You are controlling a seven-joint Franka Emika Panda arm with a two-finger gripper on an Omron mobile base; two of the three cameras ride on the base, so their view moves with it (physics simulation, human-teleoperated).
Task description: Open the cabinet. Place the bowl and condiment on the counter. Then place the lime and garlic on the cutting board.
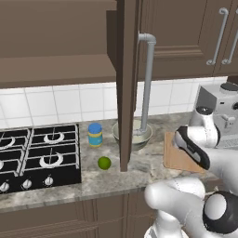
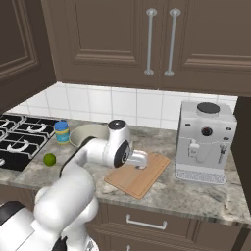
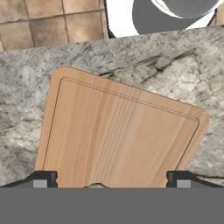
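You've got the open cabinet door hanging edge-on in front of the bowl, between the cutting board and the jar and lime; the coffee machine walls the board's other side.

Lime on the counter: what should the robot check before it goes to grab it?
1. Cabinet door open: ok.
2. Bowl and condiment on the counter: ok.
3. Lime on the cutting board: not ok, it lies on the counter beside the stove.
4. Garlic on the board: cannot tell.
5. Jaws open: ok, wide apart over the board.
6. Clear way past the open door to the lime: cannot tell.
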